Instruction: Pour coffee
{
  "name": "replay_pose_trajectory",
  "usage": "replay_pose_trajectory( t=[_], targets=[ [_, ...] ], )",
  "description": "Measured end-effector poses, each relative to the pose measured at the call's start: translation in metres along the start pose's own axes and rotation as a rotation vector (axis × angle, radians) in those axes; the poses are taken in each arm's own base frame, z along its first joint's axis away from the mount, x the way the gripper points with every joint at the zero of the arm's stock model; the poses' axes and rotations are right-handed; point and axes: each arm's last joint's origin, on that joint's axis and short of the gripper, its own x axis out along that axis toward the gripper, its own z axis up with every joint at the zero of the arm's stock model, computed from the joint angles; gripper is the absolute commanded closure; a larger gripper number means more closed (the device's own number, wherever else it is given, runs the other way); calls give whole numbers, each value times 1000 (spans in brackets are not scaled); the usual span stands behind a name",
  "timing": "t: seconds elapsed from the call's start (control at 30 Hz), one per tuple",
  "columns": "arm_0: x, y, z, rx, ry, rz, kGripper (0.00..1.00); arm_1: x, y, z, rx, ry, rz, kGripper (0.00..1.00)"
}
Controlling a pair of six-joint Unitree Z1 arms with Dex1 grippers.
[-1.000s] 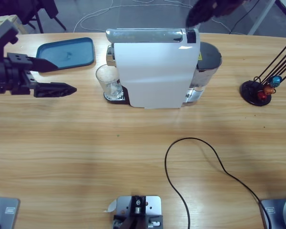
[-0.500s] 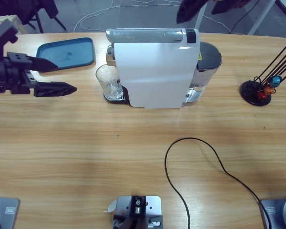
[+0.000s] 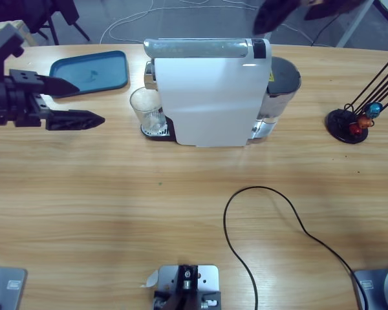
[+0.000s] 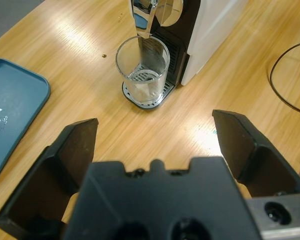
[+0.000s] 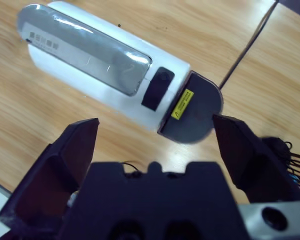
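The coffee machine (image 3: 210,97) stands at the back middle of the wooden counter (image 3: 181,213). Its long axis runs left to right in the high view, with the spout end at the left and the grey water tank (image 3: 283,81) at the right. Seen from the right wrist view, the white body (image 5: 105,70) lies slantwise, its silver top panel carrying a few small marks too fine to read. A black button sits near the tank end, and a yellow label (image 5: 182,104) on the tank lid bears print that cannot be made out.

An empty clear glass (image 4: 142,70) stands upright on the round drip tray under the chrome spout (image 4: 145,15); in the high view it sits just left of the machine's white side.

The left claw (image 3: 68,103) hovers over the counter left of the glass, well apart from it, its jaws spread wide and pointing toward the machine. The right claw (image 3: 275,13) hangs above the machine's tank end, at the top edge of the high view, its jaws likewise wide and holding nothing.

A blue tray (image 3: 90,71) lies at the back left, with a few water drops on it. A black capsule stand (image 3: 349,124) with thin rods holds coloured capsules at the far right. A black cable (image 3: 271,213) loops across the front of the counter.
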Motion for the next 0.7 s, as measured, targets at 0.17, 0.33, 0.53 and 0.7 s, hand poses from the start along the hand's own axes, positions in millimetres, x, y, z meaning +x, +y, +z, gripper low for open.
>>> replay_pose_trajectory(
  t=[0.17,0.33,0.53,0.7],
  targets=[
    [0,-1,0,0,-5,-18,0,-27,-4,-9,2,-50,-14,0],
    [1,-5,1,10,-8,-38,0,-54,-7,-25,15,-90,-6,0],
    [-4,-8,2,16,-22,-39,0,-74,-10,-45,35,-113,1,0],
    [-9,-10,1,22,-34,-38,0,-81,-22,-122,27,-104,9,0]
  ],
)
